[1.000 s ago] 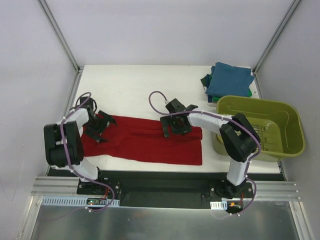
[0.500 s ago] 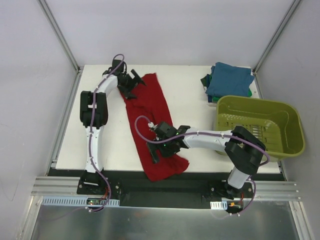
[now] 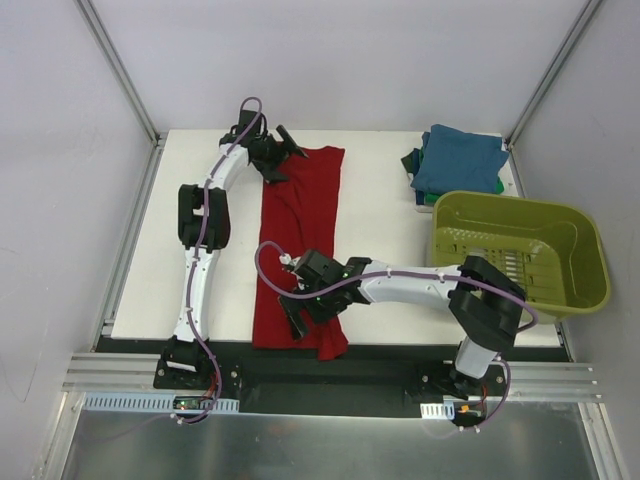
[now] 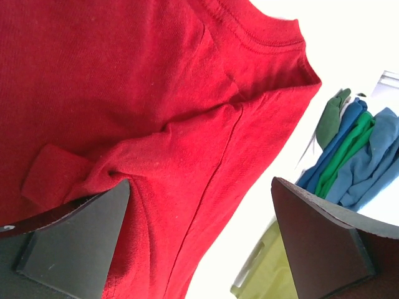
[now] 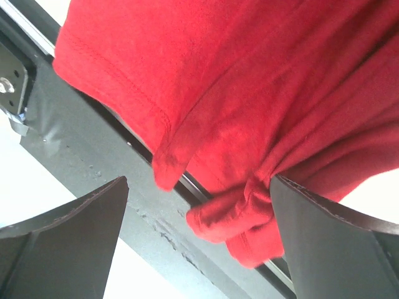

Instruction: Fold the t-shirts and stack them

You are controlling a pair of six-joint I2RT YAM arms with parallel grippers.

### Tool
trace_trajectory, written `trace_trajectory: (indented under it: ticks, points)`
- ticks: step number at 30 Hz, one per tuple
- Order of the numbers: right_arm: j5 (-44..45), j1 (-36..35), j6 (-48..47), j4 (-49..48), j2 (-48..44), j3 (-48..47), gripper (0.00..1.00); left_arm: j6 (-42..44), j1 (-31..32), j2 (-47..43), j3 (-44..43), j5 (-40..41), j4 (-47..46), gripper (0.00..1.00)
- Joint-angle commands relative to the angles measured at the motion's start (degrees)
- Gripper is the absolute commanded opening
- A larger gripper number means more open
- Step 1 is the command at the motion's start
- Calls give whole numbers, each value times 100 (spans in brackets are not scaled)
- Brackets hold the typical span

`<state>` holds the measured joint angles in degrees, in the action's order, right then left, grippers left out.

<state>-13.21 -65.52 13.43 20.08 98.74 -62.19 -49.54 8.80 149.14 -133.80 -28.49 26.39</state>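
Observation:
A dark red t-shirt [image 3: 300,240] lies stretched lengthwise from the far side of the table to its near edge. Its collar end [image 4: 262,37] is far and its hem [image 5: 118,68] hangs over the black front rail. My left gripper [image 3: 279,157] sits open on the far end; cloth bunches against its left finger [image 4: 75,243]. My right gripper [image 3: 300,313] rests open on the near end, with a fold of cloth pushed up against its right finger [image 5: 330,243]. Folded teal-blue and green t-shirts [image 3: 458,160] are stacked at the far right.
An olive-green plastic basket [image 3: 520,250] stands at the right, just in front of the folded stack [image 4: 352,146]. The black front rail [image 5: 93,162] runs along the table's near edge under the hem. Metal frame posts rise at the far corners.
The red shirt has swung from lying across the table to lying lengthwise. My left arm reached out to the far edge; my right gripper came toward the near edge. Both jaws stayed wide.

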Motion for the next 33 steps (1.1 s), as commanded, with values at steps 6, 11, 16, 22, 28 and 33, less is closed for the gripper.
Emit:
trace_trajectory:
  ticks: [6, 11, 16, 22, 28, 33]
  points:
    - [1162, -58, 107, -65, -1866, 40, 99, 506, 61, -1719, 590, 1002, -91, 99]
    - [1576, -49, 125, 268, -2298, 58, 97, 963, 61, -3363, 1644, 1731, 128, 99]
    - [1391, -49, 318, 128, -2263, 181, 97, 1341, 61, -4945, 3458, 2066, 402, 99]
    - [2190, -58, 617, 1138, -1237, -590, 87, 877, 113, -7203, 6972, 2313, 358, 99]
    - [1962, -49, 608, 1314, -68, -1057, 62, 306, 280, -9287, 9797, 1894, 217, 99]
    - [2147, 4, 626, 1482, 567, -1584, 59, 375, 298, -10648, 10759, 1286, 164, 99]
